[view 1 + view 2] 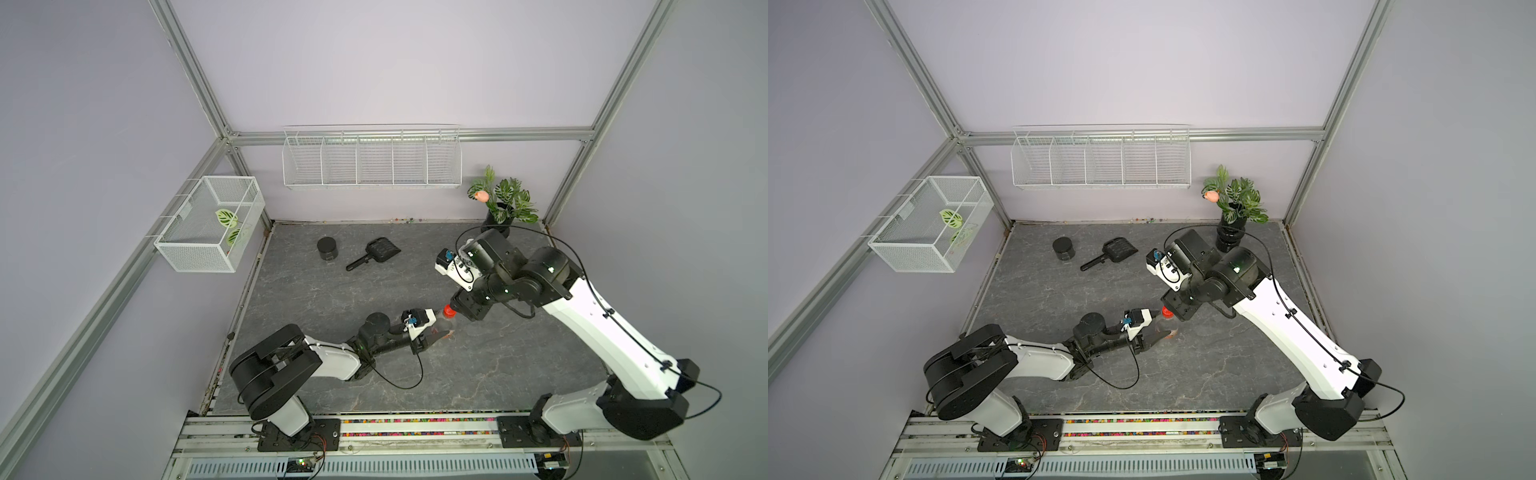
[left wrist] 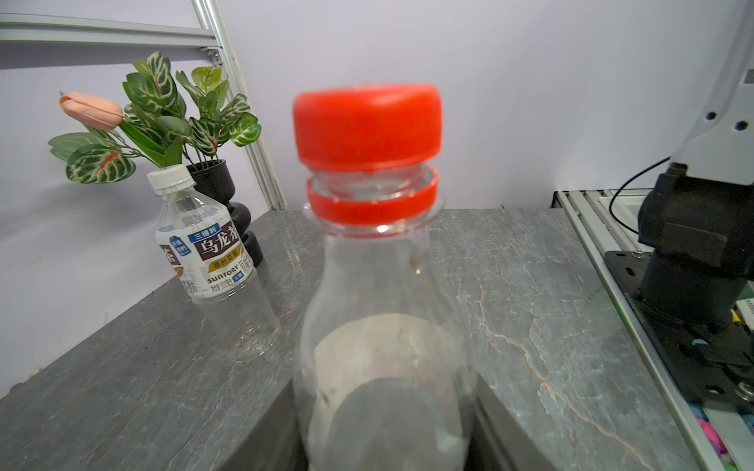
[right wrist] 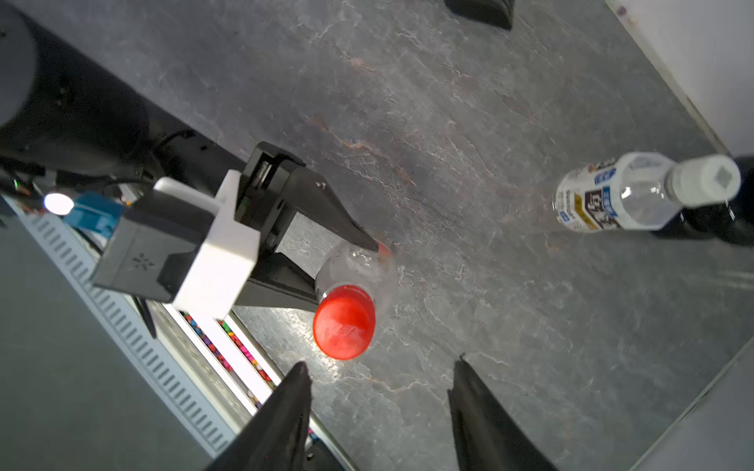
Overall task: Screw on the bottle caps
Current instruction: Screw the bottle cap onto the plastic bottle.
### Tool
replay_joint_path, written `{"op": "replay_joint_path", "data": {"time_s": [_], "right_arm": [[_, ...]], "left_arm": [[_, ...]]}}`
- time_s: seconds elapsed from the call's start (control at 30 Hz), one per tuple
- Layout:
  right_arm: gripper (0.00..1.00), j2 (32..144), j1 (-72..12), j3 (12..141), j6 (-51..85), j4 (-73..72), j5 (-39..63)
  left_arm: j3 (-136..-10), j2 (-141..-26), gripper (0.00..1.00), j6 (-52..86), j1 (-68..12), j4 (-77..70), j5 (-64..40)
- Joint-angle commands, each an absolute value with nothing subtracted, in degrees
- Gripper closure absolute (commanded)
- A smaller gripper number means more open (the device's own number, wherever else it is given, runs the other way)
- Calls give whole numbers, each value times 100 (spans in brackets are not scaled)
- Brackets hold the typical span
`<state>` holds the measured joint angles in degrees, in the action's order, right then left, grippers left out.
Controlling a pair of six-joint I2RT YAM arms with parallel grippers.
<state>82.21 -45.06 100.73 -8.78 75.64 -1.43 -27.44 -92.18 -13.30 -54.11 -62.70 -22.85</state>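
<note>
Found the left pincer (image 3: 347, 273) clamped on a slim bottle (image 2: 383, 285), its black wedge-shaped fingers (image 3: 326, 204) pressed from both sides into smooth, thin, clear plastic below the shoulder. Held upright in that grip, long axis vertical, the round body narrowing through a sloped shoulder to a short neck, mouth pointing straight up. Showed a smear of orange-red right at one finger tip.

Topped, directly above the left pincer, by the red cap (image 3: 344, 328): glossy round plastic with a flat crown, seated slightly askew on the neck. Left a strip of clear thread bare between its skirt and the red ring beneath.

Overhung from just above and beside that cap by the right pincer (image 3: 381, 362), spread wide, with two tapered matte black fingers. Held nothing between them and touched the cap with neither.

Carried, all of it, by the table (image 3: 449, 122): dark grey, stone-patterned, veined with pale and rusty cracks.

Found the shorter bottle (image 3: 612, 200) well beyond the right pincer, away from the left one. Made of clear plastic, wrapped in a white label with black print, standing on its base, neck up. Closed by the white cap (image 3: 708, 179), ridged round its side.

Saw just behind it a bulbous black vase (image 2: 212, 179) with patterned green leaves and a peach bud; touching or not, impossible to tell.

Spotted farthest off, in a top view, well past the left pincer toward the back wall, a black round jar (image 1: 327, 248) and a black slotted scoop (image 1: 374, 253) lying flat.
</note>
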Motion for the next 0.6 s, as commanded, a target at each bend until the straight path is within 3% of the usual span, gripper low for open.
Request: {"op": "replay_joint_path", "data": {"time_s": [0.0,0.27,0.57], "right_arm": [[44,8326,-4501,10227,-2232,7787,98],[46,8660,-4500,10263,-3167,8382,-86],[53,8874,-4570,10268,-3292,8339,-79]], "left_arm": [[-2681,-9368,45,-1467,-5414,-5282,-2504],[-2760,-9393,45,-1452,-5414,-5218,-2549],[-2790,-9431,46,-1419,-5414,-5247,-2584]]}}
